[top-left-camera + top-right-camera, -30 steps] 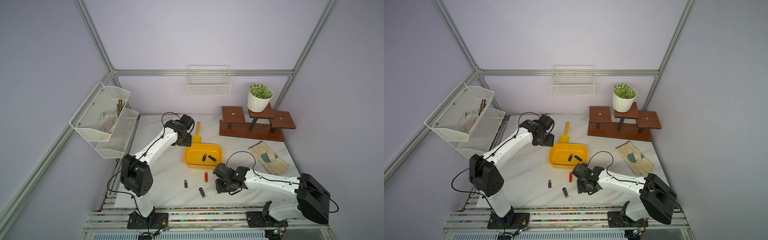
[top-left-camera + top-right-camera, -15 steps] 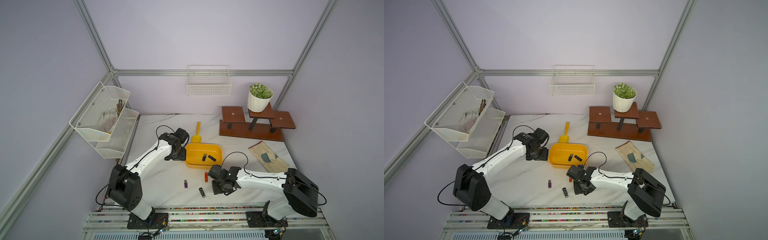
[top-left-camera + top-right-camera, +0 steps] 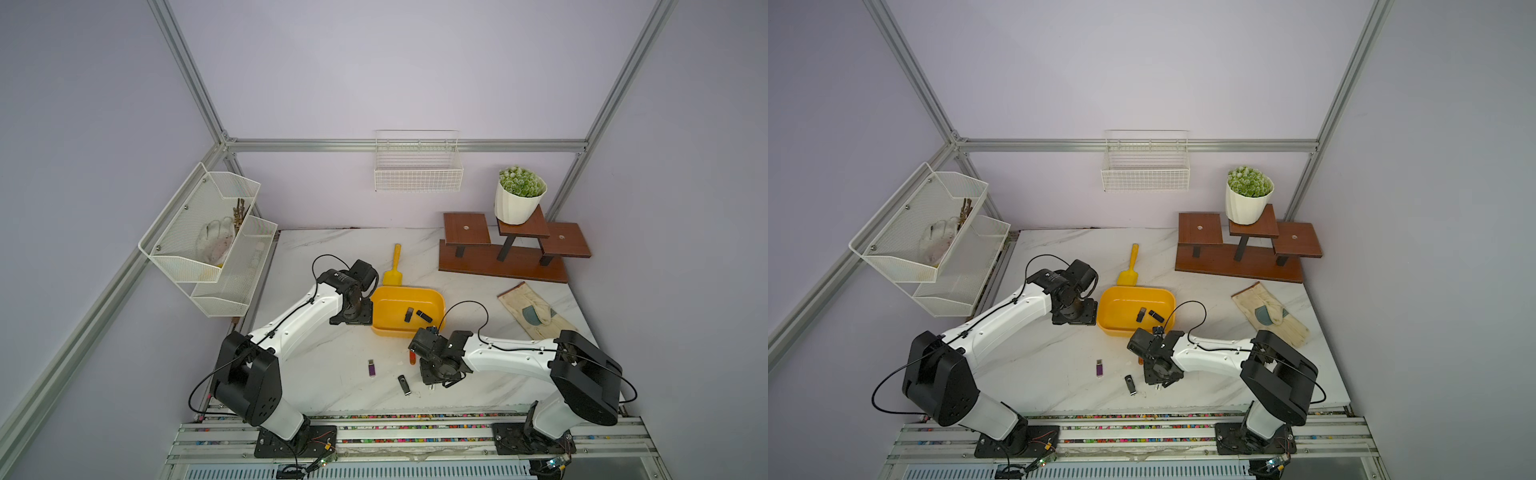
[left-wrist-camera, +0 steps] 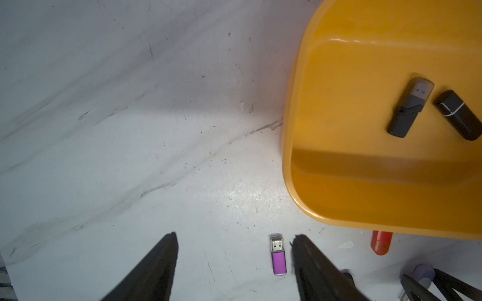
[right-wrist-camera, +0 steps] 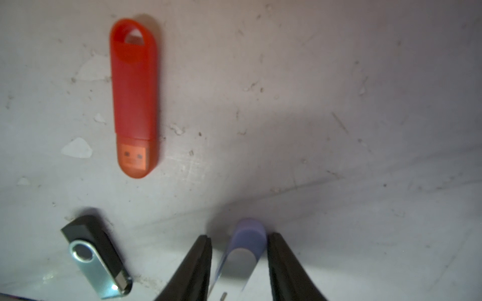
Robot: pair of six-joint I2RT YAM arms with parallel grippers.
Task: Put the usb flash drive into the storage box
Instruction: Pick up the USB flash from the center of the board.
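Lilac-bodied under a brushed-metal swivel clip, the usb flash drive [image 5: 245, 250] lies flat on the white marble-patterned bench [image 3: 324, 365], short of the shallow yellow plastic storage box [image 3: 390, 331] where two black drives [image 3: 409, 314] already sit. The right end effector [image 5: 239, 236] straddles its long sides, jaws narrowed with a sliver of gap on one side, so not yet clamped; that alignment probably suits pinching the slim flanks. The left end effector [image 4: 234, 235] hangs wide open beside the box, holding nothing. Scuffs and chips fleck the bench; pale lilac walls [image 3: 374, 62] and aluminium framing [image 3: 407, 145] enclose it.
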